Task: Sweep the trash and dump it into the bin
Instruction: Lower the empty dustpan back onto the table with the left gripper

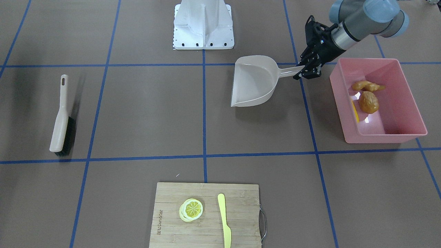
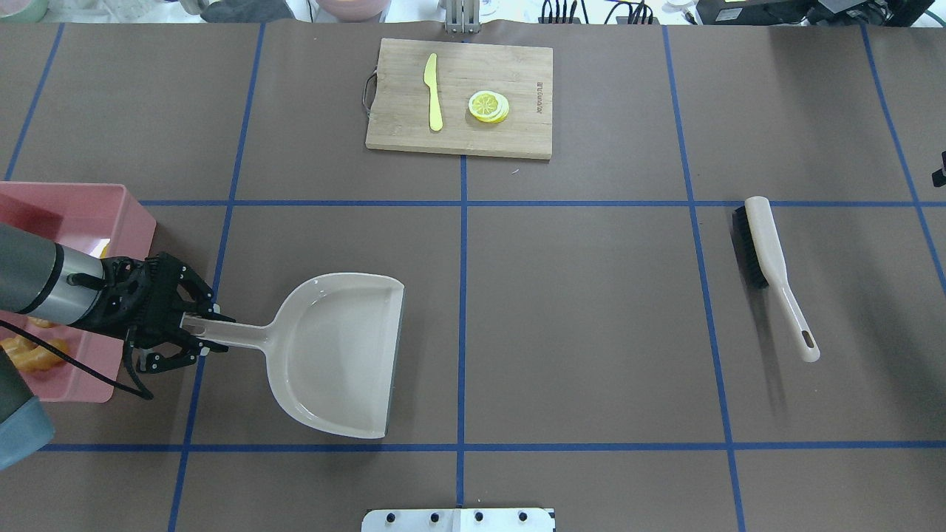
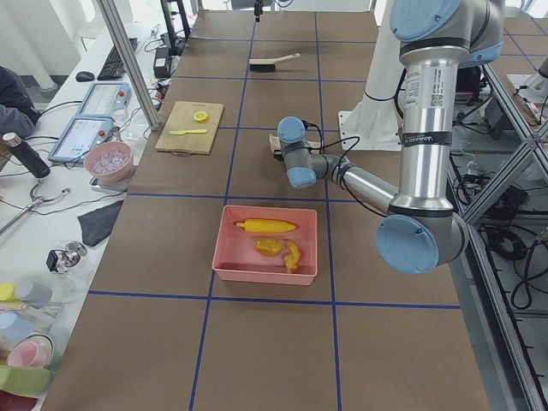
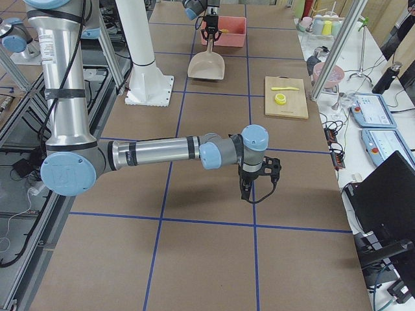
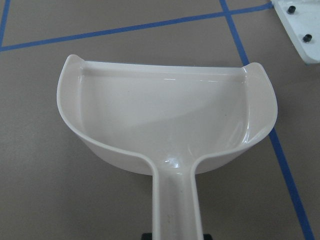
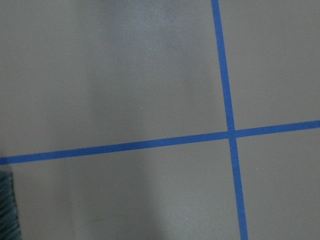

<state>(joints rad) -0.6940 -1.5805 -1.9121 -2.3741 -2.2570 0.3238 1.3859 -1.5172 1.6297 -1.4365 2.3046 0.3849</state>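
Table: brown mat [image 1: 144,113] marked into big squares by blue tape [image 1: 204,120]; a white mount [image 1: 203,38] stands at the robot's edge.
Bin: pink tub [image 1: 386,137] at the robot's left end of the table, just beside the left pincer.
Trash: corn [image 3: 265,227], ginger [image 1: 368,86] and potato [image 1: 368,102] all lie inside the bin, with the ginger and potato touching.
Dustpan: beige, held up above the table [image 1: 253,82] near the bin, pan bare, handle pointing at the bin.
Left pincer: [image 1: 307,69] low over the handle's end, closed to the handle's width with a finger against each side.
Right pincer: [image 4: 246,193] pointing down over bare mat, well apart from the rest; it stands wide open.
Brush: [image 1: 62,119] lying at the robot's right end.
Board: bamboo [image 1: 241,206] at the far edge, bearing a lemon slice [image 1: 191,209] and a knife [image 1: 224,220].
Room: a white side table [image 3: 43,214] with tablets, cups and cables; metal frame posts; a sleeve [image 3: 10,101] at its edge.
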